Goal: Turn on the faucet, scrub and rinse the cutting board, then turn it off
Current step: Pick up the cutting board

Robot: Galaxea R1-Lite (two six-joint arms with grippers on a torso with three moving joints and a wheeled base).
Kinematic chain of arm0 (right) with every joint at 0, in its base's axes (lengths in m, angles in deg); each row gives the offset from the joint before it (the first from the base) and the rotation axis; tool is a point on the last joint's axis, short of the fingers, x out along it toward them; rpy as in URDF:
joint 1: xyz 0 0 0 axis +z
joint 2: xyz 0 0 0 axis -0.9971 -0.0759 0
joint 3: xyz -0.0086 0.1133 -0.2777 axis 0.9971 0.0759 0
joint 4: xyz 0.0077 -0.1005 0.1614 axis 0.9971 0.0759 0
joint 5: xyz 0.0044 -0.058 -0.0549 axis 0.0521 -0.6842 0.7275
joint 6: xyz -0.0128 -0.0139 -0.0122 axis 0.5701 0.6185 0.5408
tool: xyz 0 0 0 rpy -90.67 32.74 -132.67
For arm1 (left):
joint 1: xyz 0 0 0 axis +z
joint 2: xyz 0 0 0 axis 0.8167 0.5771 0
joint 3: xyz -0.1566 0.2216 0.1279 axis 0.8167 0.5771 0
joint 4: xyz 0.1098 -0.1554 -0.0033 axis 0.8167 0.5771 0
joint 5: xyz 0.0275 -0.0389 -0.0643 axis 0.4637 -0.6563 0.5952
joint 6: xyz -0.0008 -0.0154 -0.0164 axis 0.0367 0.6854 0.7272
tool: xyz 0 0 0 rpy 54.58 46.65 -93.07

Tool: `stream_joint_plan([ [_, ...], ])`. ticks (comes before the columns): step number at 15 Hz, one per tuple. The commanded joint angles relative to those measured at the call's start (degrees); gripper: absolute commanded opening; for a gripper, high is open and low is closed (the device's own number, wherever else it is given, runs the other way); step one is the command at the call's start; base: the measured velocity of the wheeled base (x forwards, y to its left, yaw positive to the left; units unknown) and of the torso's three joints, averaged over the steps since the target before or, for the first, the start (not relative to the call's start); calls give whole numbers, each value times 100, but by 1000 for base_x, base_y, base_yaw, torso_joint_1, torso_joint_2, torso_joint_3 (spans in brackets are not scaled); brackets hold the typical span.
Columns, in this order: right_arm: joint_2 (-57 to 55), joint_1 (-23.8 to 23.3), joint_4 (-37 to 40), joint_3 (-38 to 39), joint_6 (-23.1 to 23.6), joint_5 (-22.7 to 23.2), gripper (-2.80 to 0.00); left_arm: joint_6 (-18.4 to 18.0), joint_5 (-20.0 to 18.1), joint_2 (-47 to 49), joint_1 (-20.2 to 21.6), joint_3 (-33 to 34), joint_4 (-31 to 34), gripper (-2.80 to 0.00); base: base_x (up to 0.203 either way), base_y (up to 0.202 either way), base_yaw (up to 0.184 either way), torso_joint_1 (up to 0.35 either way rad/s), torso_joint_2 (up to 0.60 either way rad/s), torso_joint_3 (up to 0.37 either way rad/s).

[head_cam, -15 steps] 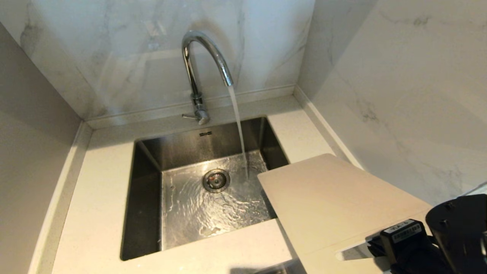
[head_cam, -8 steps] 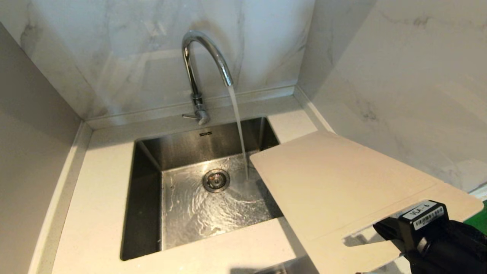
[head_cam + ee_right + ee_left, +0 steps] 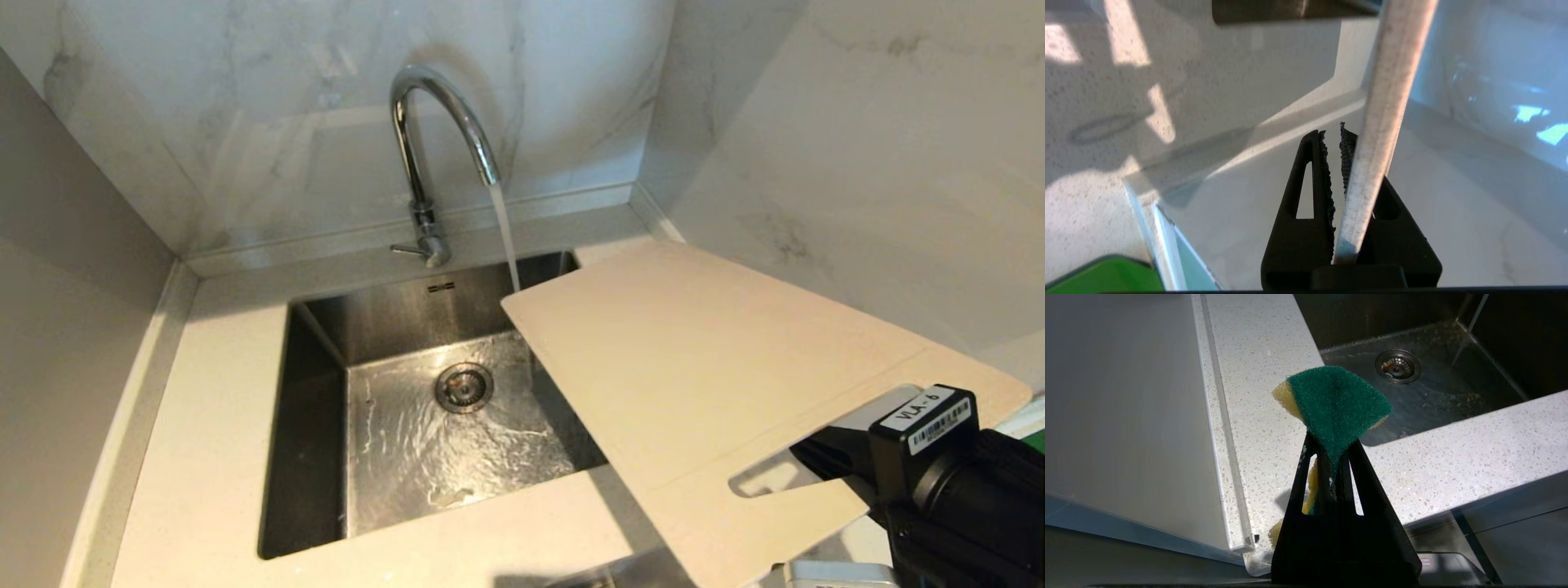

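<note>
Rinse step: your right gripper (image 3: 824, 461), fingers clamping the cutting board (image 3: 694, 359), needs it under the faucet (image 3: 433, 147) stream at 11 o'clock; left gripper (image 3: 1331, 457) fingers pinch the sponge (image 3: 1337, 400).

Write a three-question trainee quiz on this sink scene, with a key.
1. True or false: water is running from the faucet.
2. What does the left gripper hold?
A. a brush
B. a sponge
C. nothing
3. Fill in: the right gripper is shut on the ____, holding it over the sink.

Key:
1. True; the stream falls to the far corner of the board.
2. B; the green-and-yellow sponge is pinched between its fingers.
3. board; seen edge-on in the right wrist view, gripped near its handle slot.
</note>
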Motion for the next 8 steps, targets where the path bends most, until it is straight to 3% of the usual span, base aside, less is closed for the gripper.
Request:
stream_joint_plan([
  [1,16,-3,-1,-47,200,342,-280,3,0,-1,0,0,1,-280,0,0,0,0,0,0],
  [5,75,-3,556,-480,426,764,-280,3,-1,-1,0,0,-3,-280,0,0,0,0,0,0],
  [8,36,-4,773,-614,451,1510,-280,3,-1,-1,0,0,1,-280,0,0,0,0,0,0],
])
